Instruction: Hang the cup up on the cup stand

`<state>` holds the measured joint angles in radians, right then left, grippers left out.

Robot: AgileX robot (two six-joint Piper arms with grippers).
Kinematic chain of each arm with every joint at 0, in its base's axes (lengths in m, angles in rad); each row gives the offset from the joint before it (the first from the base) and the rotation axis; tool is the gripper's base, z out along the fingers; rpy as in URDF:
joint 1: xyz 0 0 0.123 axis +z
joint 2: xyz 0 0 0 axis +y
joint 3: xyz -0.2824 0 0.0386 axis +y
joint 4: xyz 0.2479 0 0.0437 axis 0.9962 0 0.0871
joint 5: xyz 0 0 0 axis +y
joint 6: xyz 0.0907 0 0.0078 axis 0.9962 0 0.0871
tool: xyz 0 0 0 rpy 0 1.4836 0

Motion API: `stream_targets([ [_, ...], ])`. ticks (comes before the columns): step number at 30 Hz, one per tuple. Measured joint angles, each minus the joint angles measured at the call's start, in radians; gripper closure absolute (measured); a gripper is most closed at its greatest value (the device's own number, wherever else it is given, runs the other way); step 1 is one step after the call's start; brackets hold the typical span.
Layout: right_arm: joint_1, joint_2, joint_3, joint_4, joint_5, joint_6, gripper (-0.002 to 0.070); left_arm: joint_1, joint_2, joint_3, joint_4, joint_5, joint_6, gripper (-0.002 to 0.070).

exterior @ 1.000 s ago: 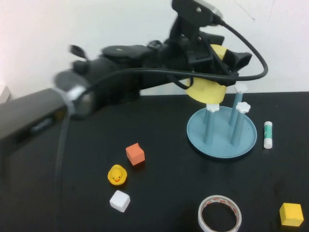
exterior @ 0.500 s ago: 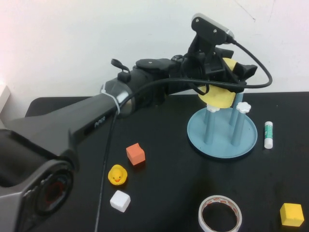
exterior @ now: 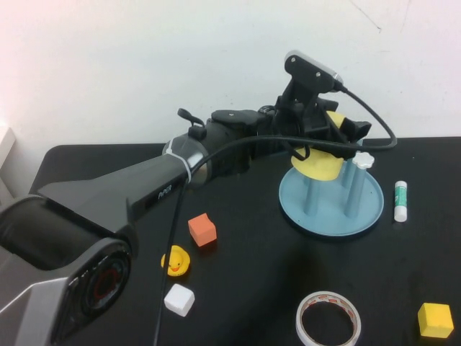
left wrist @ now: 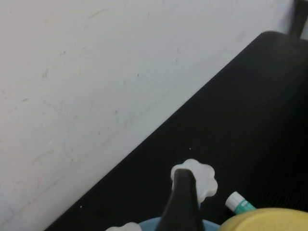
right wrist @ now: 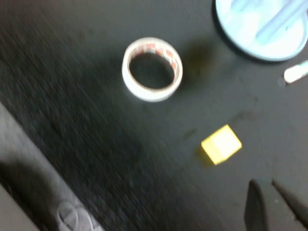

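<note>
Dropped lower since a moment ago: the cup, held upside down in the left gripper, now sits over a back post of the cup stand. Lower straight, then release. Right gripper, nearly closed, idles near the yellow cube.

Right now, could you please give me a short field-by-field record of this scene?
left gripper: over the cup stand, wide open around the cup
right gripper: above the table near the yellow cube, fingers nearly together
cup: yellow, tilted, at the top of a post
cup stand: blue, upright, white-capped posts
nearby: tape roll, glue stick
</note>
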<state>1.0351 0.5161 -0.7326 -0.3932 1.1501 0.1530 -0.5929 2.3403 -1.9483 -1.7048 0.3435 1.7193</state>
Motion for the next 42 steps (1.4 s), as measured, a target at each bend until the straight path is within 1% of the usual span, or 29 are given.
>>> stream_targets([
  [7,0.000,-0.060,0.000,0.000,-0.107,0.022,0.0676,0.000,0.010,0.000,-0.001,-0.015,0.000,0.0153],
  [16,0.002,-0.061,0.000,0.000,-0.101,0.024,0.0676,0.000,0.010,0.000,-0.001,-0.025,0.033,0.0151],
  [17,0.002,-0.061,0.000,0.000,-0.101,0.023,0.0676,0.000,0.010,0.000,-0.001,-0.025,0.033,0.0134],
  [19,0.002,-0.061,0.000,0.000,-0.100,0.023,0.0676,0.000,0.010,0.000,-0.001,-0.025,0.033,0.0053],
  [21,0.002,-0.061,0.000,0.000,-0.100,0.023,0.0676,0.000,0.010,0.000,-0.001,-0.026,0.033,0.0012],
  [25,0.002,-0.061,0.000,0.000,-0.097,0.023,0.0676,0.000,0.010,0.000,-0.001,-0.026,0.033,-0.0013],
  [30,0.002,-0.061,0.000,0.000,-0.097,0.023,0.0677,0.000,-0.033,0.000,0.012,-0.036,0.069,-0.0010],
  [32,0.002,-0.061,0.000,0.000,-0.097,0.023,0.0677,0.000,-0.073,0.000,0.065,-0.053,0.074,0.0030],
  [34,0.002,-0.061,0.000,0.000,-0.097,0.023,0.0677,0.000,-0.132,0.000,0.141,-0.079,0.074,0.0112],
  [36,0.002,-0.061,0.000,0.000,-0.097,0.023,0.0677,0.000,-0.194,0.000,0.195,-0.100,0.072,0.0218],
  [38,0.002,-0.061,0.000,0.000,-0.097,0.023,0.0677,0.002,-0.272,0.000,0.247,-0.115,0.071,0.0361],
  [39,0.002,-0.061,0.000,0.000,-0.097,0.023,0.0677,0.002,-0.313,0.000,0.269,-0.122,0.071,0.0421],
  [41,0.002,-0.061,0.000,0.000,-0.097,0.023,0.0677,0.002,-0.398,0.000,0.347,-0.124,0.070,0.0558],
  [42,0.002,-0.061,0.000,0.000,-0.097,0.023,0.0677,0.002,-0.441,0.000,0.399,-0.123,0.066,0.0599],
])
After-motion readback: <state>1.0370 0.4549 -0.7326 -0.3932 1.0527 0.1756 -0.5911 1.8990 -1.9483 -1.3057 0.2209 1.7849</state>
